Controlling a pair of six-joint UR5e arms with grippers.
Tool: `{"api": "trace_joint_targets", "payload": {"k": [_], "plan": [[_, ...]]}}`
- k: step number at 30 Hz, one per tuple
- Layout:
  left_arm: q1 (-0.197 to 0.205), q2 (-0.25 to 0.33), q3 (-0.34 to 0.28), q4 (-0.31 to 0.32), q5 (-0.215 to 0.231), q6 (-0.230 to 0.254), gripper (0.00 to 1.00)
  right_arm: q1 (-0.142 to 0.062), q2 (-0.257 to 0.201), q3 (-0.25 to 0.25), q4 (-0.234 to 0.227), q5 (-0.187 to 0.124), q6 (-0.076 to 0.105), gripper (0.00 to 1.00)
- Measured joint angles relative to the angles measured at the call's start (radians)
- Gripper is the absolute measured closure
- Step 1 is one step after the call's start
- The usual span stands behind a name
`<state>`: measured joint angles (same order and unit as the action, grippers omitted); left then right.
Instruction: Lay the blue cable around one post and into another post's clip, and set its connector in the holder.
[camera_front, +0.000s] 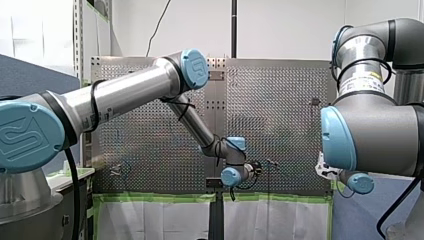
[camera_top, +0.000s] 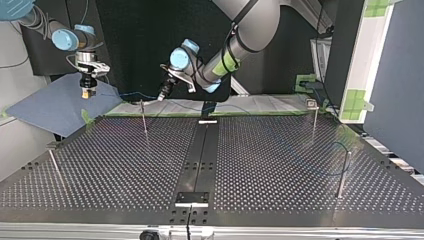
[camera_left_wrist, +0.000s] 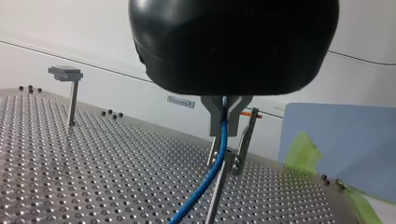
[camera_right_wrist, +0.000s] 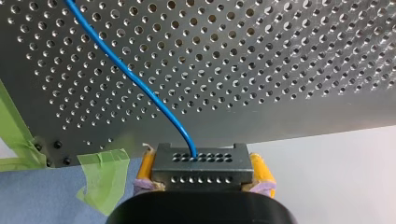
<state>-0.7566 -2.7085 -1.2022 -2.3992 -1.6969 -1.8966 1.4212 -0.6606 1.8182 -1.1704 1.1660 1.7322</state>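
Between the yellow pads (camera_right_wrist: 261, 171) of the right gripper (camera_right_wrist: 203, 179) a dark connector (camera_right_wrist: 201, 161) is clamped, held off the perforated table's (camera_right_wrist: 280, 70) edge over a blue sheet (camera_right_wrist: 46, 200). From it the blue cable (camera_right_wrist: 140, 88) is led across the table. Farther along, the cable is pinched in the left gripper (camera_left_wrist: 225, 119), just beside a slim post (camera_left_wrist: 217, 191).

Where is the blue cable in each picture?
Front view: too faint to see.
Top view: cable running from my right claw to my left claw.
Left wrist view: between the claw's fingers.
Right wrist view: leaving the connector the claw holds.
Shared landmark: green tape at the table's edge.
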Motion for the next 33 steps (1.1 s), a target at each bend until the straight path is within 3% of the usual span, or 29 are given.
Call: {"api": "trace_joint_targets", "payload": {"k": [12, 33], "plan": [[0.033, -0.002, 0.013, -0.018, 0.009, -0.031, 0.98, 0.0, 0.0, -0.014, 0.005, 0.006, 0.003, 1.0], [0.048, -0.004, 0.012, -0.025, 0.036, -0.011, 0.98, 0.002, 0.0, -0.021, 0.007, 0.006, 0.01, 1.0]]}}
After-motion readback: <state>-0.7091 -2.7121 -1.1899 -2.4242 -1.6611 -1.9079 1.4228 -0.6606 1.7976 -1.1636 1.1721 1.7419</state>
